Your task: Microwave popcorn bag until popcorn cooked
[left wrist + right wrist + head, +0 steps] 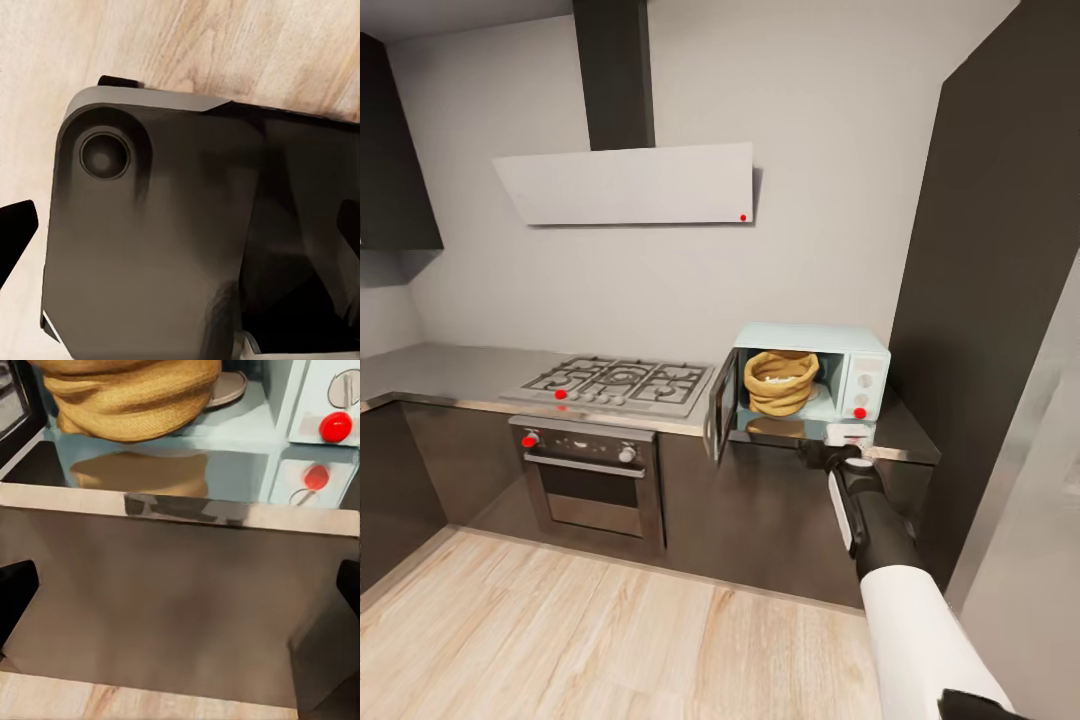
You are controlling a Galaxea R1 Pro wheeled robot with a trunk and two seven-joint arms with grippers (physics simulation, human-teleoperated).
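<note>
- Broadly, a kitchen corner: the grey countertop (pixel 450 370) runs along the wall over dark cabinet fronts, with a gas hob (pixel 615 383), an oven (pixel 590 480) below it and a pale hood (pixel 630 185) above.
- Next in size, the microwave (pixel 855 350) stands at the right end of the counter, its door (pixel 720 405) swung open to the left. A red dot (pixel 859 413) marks the lower knob on its control panel.
- Inside the cavity sits the popcorn bag (pixel 780 382), upright on the turntable (pixel 229 386), rolled rim up. Something pale shows in its mouth, too small to call.
- The right arm (pixel 880 530) reaches toward the counter edge just below the microwave. The right claw (pixel 847 437) is beside that edge; its fingertips (pixel 16 592) sit at opposite borders of the wrist view, so it is spread apart and holding nothing.
- The left claw (pixel 180 232) hangs over a dark part of the robot's own body above wood floor (pixel 225 45); its dark fingertips (pixel 15 236) also sit wide apart, empty.
- Handling, as a judgement: the bag looks soft, light and wrinkled, likely to crumple and not slippery. The rolled rim seems the firmest place to pinch; squeezing the sides could tip it.
- The placing looks done; closing the door and starting the heat seem to remain.
</note>
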